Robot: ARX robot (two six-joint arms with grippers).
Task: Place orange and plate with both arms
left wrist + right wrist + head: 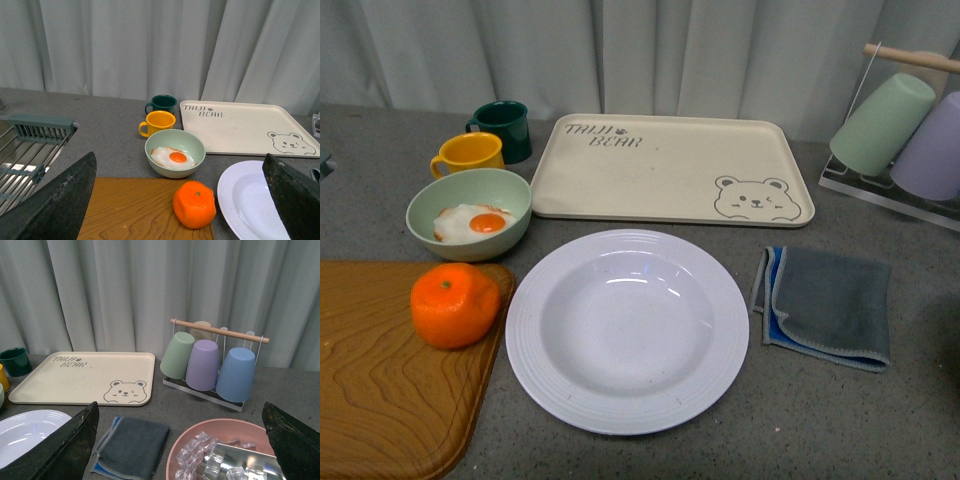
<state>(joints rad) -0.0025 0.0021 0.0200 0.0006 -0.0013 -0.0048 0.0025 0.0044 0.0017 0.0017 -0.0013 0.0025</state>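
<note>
The orange (pixel 454 305) sits on the right edge of a wooden cutting board (pixel 380 380), at the left front. It also shows in the left wrist view (pixel 194 204). The large white ribbed plate (pixel 627 328) lies on the grey table just right of the orange, empty; its edge shows in the left wrist view (pixel 247 202) and the right wrist view (pixel 27 432). Neither arm shows in the front view. My left gripper (pixel 182 200) is open, its dark fingers (pixel 55 200) wide apart, the orange ahead and below them. My right gripper (pixel 182 440) is open above a pink bowl.
A pale green bowl with a fried egg (pixel 469 213), a yellow mug (pixel 470 154) and a dark green mug (pixel 503 128) stand behind the board. A cream bear tray (pixel 670 165) lies behind the plate. A grey cloth (pixel 825 305), cup rack (pixel 215 362), pink ice bowl (pixel 225 452) and sink rack (pixel 30 145) are nearby.
</note>
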